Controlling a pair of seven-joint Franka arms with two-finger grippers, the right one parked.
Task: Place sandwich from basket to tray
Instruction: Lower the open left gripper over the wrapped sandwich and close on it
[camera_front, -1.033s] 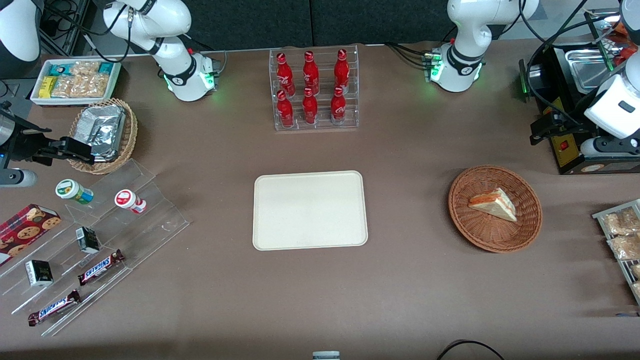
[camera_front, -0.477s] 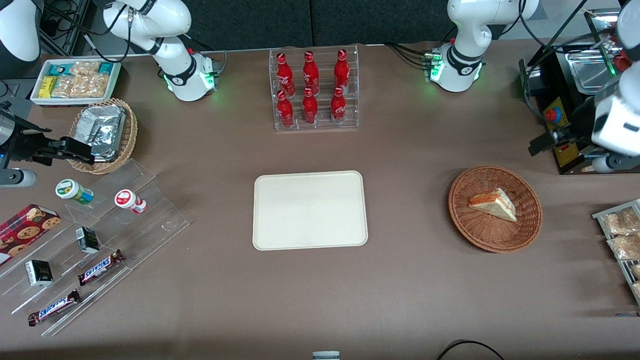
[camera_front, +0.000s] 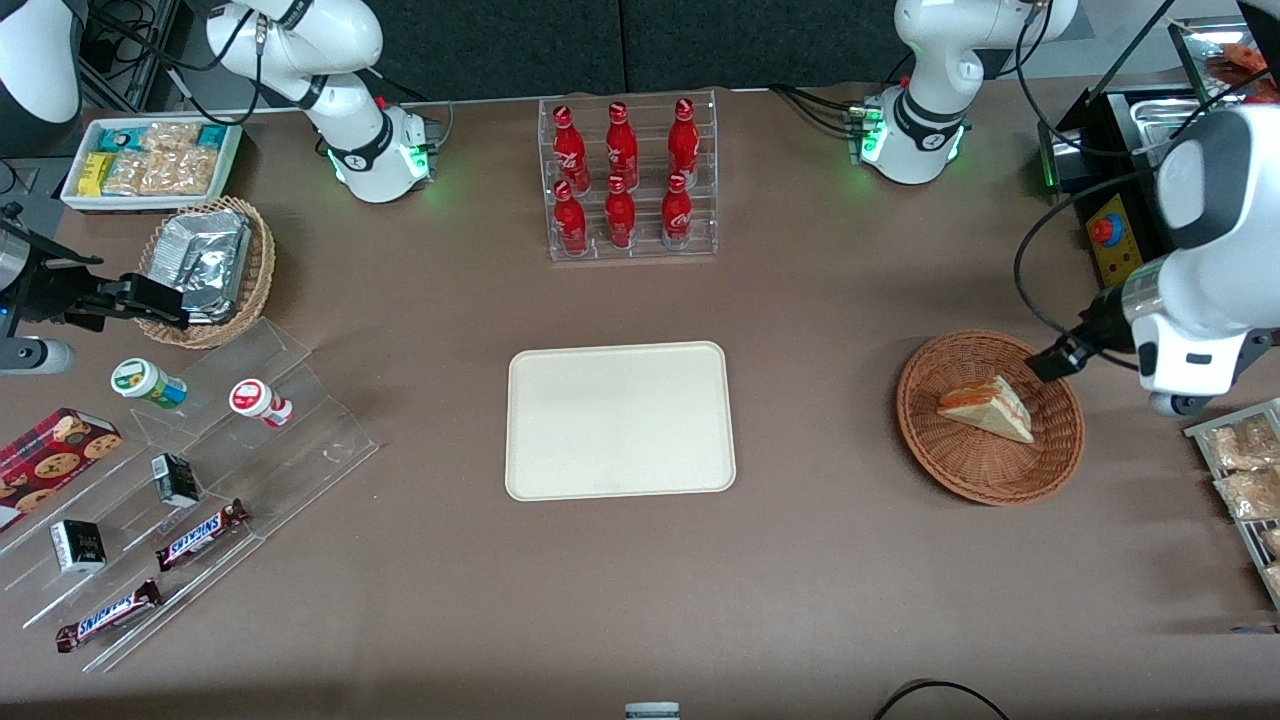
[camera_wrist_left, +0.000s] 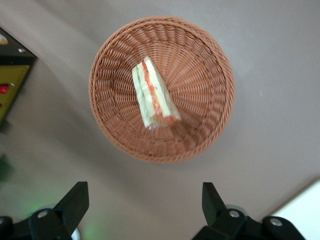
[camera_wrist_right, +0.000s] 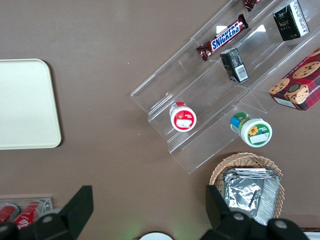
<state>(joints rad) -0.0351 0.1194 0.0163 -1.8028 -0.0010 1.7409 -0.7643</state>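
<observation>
Reddish-brown wicker, that's the basket (camera_wrist_left: 162, 90), and the sandwich (camera_wrist_left: 154, 94) lies in it, roughly mid-bowl, on its side with the red-orange and green filling edge showing. My gripper (camera_wrist_left: 142, 210) hangs above the table just outside the basket rim, fingers spread wide, nothing between them. In the front view my gripper (camera_front: 1058, 356) sits over the basket's rim at the working arm's end, sandwich (camera_front: 985, 406) just past it toward the tray and a bit nearer the front camera. The key relation, from the wrist view: the sandwich is ahead of my open fingers, not under them, and its long axis runs nearly perpendicular to the line joining my two fingertips, slightly slanted. So closing across the wedge's narrow width looks workable with little or no wrist turn; my guess is a small twist to square up, then move in over the bowl and drop. The tray (camera_front: 620, 420) is well apart from the basket, toward the table's middle, bare. The sandwich is not yet touched and the task is at approach stage. Risks as I judge it: a soft wedge could squash or tip against the sloped wicker wall, and the basket could slide if I nudge the rim.
</observation>
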